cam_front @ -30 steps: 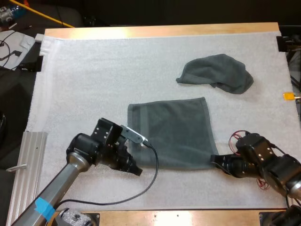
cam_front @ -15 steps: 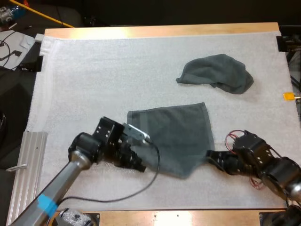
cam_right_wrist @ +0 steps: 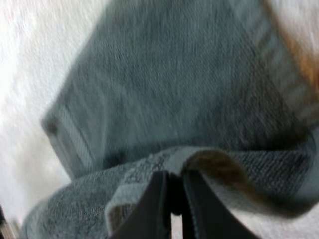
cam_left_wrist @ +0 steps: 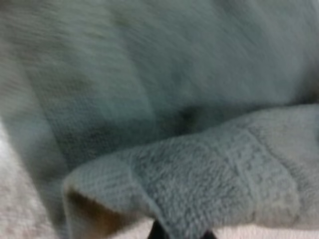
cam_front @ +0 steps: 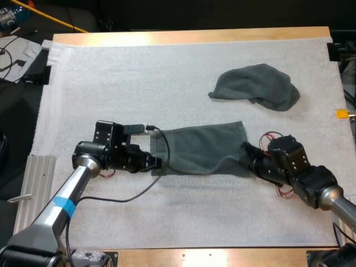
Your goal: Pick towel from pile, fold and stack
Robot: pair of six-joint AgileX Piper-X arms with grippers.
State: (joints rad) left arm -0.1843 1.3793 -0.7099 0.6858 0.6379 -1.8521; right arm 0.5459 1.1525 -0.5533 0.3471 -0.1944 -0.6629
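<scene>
This towel [cam_front: 203,146] looks soft, light and floppy, so it'll sag between grips. My left claw [cam_front: 159,163] and right claw [cam_front: 245,148] are each clenched on a near corner; thick hem's the spot, I reckon.

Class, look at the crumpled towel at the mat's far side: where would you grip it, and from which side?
Grip the crumpled towel at its pointed left corner, coming from above on that side. There the cloth tapers to a thin tip, probably easier to pinch than the rounded mound.
</scene>
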